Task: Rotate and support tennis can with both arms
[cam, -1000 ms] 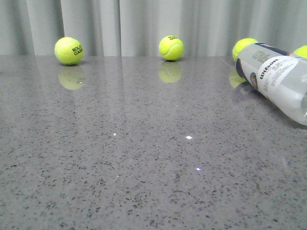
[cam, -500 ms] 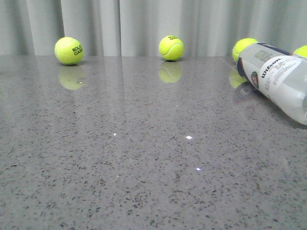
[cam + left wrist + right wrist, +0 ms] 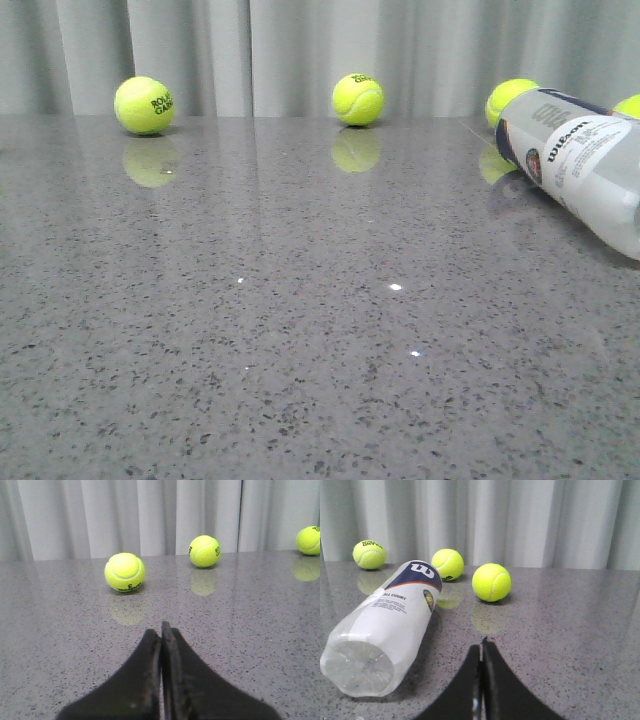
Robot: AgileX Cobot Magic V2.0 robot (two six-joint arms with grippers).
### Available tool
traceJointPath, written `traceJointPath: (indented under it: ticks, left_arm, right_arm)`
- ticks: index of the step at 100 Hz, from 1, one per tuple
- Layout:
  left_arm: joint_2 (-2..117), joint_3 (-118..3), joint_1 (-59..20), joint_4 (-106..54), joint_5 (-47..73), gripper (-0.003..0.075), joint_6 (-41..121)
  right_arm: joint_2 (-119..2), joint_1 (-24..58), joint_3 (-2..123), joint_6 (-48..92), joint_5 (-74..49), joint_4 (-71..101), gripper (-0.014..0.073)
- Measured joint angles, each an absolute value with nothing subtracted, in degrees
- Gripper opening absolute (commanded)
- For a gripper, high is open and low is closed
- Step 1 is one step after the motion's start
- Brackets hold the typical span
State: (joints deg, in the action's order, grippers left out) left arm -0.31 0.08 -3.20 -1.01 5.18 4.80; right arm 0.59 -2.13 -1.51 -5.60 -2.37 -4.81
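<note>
so the tennis can [image 3: 387,630] lies on its side on the bench [image 3: 300,330], just off the right gripper [image 3: 481,647], long axis running away; both jaws pressed together, empty; left gripper [image 3: 161,630] farther.

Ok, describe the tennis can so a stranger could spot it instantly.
Look to the right edge of the grey speckled table, near the curtain. The tennis can lies there on its side: a clear tube with a white-and-navy Wilson label, the only long thing among round yellow balls.
</note>
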Motion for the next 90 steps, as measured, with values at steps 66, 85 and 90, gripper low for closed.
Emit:
traceJointPath:
  ticks: [66, 85, 90]
  left_arm:
    - [-0.3, 0.1, -3.2, -1.0, 5.2, -0.0019, 4.8]
    - [-0.3, 0.1, -3.2, -1.0, 5.2, -0.0019, 4.8]
    - [-0.3, 0.1, -3.2, -1.0, 5.2, -0.0019, 4.8]
  right_arm:
    - [-28.7, -2.1, 27.4, -5.7, -42.6, -1.4, 0.0150]
    - [-38.5, -2.1, 35.2, -3.7, -46.8, 0.5, 0.0635]
    - [-40.6, -2.1, 37.2, -3.0, -47.8, 1.0, 0.0659]
